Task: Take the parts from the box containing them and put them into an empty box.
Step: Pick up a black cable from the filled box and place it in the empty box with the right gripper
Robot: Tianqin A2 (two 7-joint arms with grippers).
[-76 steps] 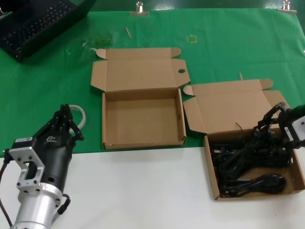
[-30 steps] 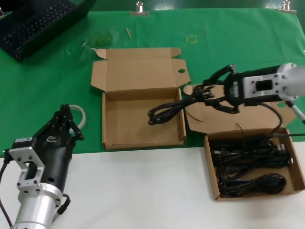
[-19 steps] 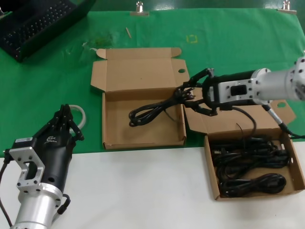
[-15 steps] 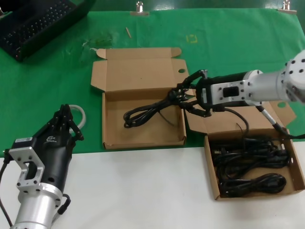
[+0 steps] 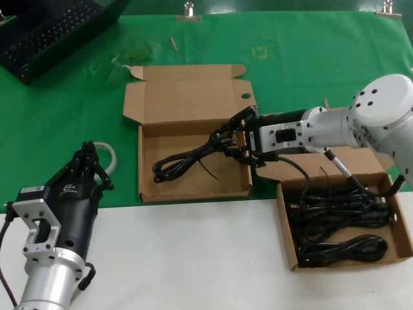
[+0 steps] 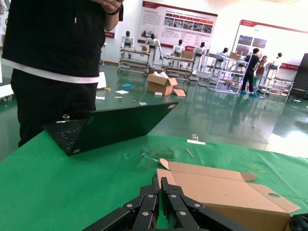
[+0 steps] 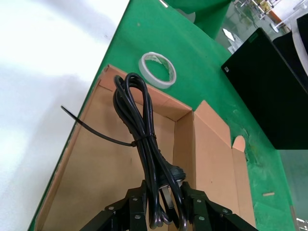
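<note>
On green cloth (image 5: 310,71) (showroom behind): right hand (image 5: 233,136) clamped on cord (image 5: 184,159) over empty box (image 5: 193,192); left hand (image 5: 90,163) together.

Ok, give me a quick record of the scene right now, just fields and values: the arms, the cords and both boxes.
right gripper: shut on a power cord, over the empty box
held cord: looped bundle, hanging into that box
source box: more black cords inside
left gripper: parked near the table's left edge, holding nothing
white ring: on green cloth beside the empty box
</note>
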